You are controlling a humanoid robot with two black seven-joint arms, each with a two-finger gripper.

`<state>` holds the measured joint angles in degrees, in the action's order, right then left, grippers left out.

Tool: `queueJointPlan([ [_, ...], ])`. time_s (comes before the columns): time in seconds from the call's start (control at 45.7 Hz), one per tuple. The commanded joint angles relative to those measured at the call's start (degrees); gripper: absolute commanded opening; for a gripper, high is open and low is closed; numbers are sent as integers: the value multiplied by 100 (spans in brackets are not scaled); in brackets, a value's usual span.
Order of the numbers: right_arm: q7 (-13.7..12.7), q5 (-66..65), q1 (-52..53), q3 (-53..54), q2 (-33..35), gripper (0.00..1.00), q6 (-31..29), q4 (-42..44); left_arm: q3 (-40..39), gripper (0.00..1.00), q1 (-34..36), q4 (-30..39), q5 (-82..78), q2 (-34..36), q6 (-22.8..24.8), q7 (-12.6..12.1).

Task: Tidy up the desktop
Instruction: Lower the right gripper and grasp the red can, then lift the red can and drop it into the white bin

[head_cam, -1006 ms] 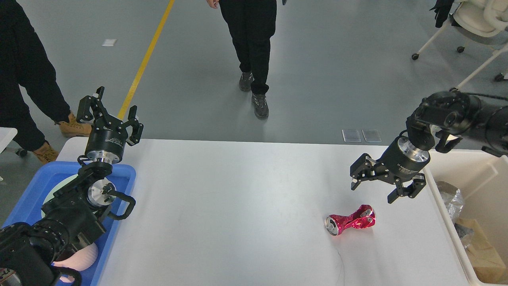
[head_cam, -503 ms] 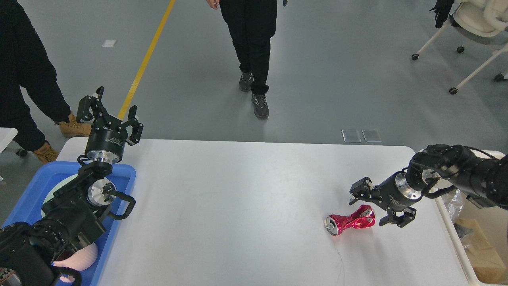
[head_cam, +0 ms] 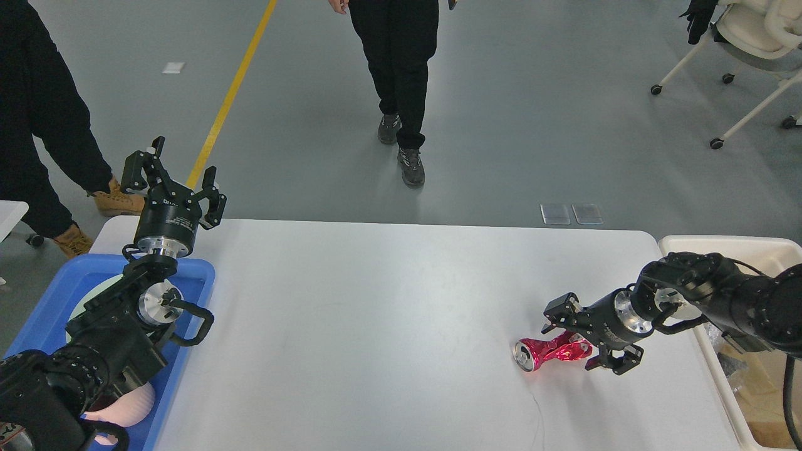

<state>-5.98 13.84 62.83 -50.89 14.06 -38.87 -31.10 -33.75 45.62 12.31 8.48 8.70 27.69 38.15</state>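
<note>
The desktop [head_cam: 376, 313] is a wide white tabletop. A crushed red can [head_cam: 545, 352] lies on its side at the desktop's right, silver end facing left. My right gripper [head_cam: 573, 341] is low over the table and open, one finger on each side of the can's right end. My left gripper [head_cam: 172, 181] is raised over the back left corner, open, with nothing between its fingers.
A blue tray [head_cam: 197, 275] at the left edge holds a pale plate and a pink object, partly hidden by my left arm. A cream bin [head_cam: 727, 243] with cardboard and plastic wrap stands off the right edge. Two people [head_cam: 401, 75] stand beyond the far edge.
My right gripper has come down from above the table until its open fingers straddle the can's right end. The left arm has not moved.
</note>
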Motion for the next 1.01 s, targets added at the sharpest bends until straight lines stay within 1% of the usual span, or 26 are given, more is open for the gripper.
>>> queueJointPlan([
  [0.0, 0, 5, -139, 132, -53, 100, 72, 78, 0, 96, -1, 0, 5, 0, 0, 0],
  [0.044, 0, 5, -174, 176, -79, 100, 107, 95, 0, 96, -1, 0, -4, 0, 0, 0],
  [0.131, 0, -4, -227, 176, -114, 96, 203, 104, 0, 96, -1, 0, -4, 0, 0, 0],
  [0.153, 0, -4, -227, 176, -114, 94, 256, 104, 0, 96, -1, 0, 5, 0, 0, 0],
  [0.219, 0, -22, -218, 115, -132, 83, 406, 104, 0, 96, -1, 0, 5, 0, 0, 0],
  [0.241, 0, -39, -218, 88, -141, 79, 432, 104, 0, 96, -1, 0, -4, 0, 0, 0],
  [0.262, 0, -57, -209, 53, -158, 70, 432, 96, 0, 96, -1, 0, -4, 0, 0, 0],
  [0.306, -9, -74, -183, 18, -176, 47, 380, 78, 0, 96, -1, 0, 5, 0, 0, 0],
  [0.328, -35, -83, -165, 0, -185, 39, 362, 69, 0, 96, -1, 0, -4, 0, 0, 0],
  [0.416, -219, -83, -130, -35, -185, 13, 353, 25, 0, 96, -1, 0, 5, 0, 0, 0],
  [0.459, -281, -75, -121, -35, -176, 2, 336, 16, 0, 96, -1, 0, -4, 0, 0, 0],
  [0.481, -316, -75, -121, -35, -176, 0, 336, 8, 0, 96, -1, 0, -4, 0, 0, 0],
  [0.678, -457, -66, -51, -44, -141, 0, 292, 8, 0, 96, -1, 0, -4, 0, 0, 0],
  [0.766, -466, -57, 107, -35, -71, 0, 257, -36, 0, 96, -1, 0, 5, 0, 0, 0],
  [0.984, -466, -83, 1187, -35, 755, 0, -130, -510, 0, 96, -1, 0, -4, 0, 0, 0],
])
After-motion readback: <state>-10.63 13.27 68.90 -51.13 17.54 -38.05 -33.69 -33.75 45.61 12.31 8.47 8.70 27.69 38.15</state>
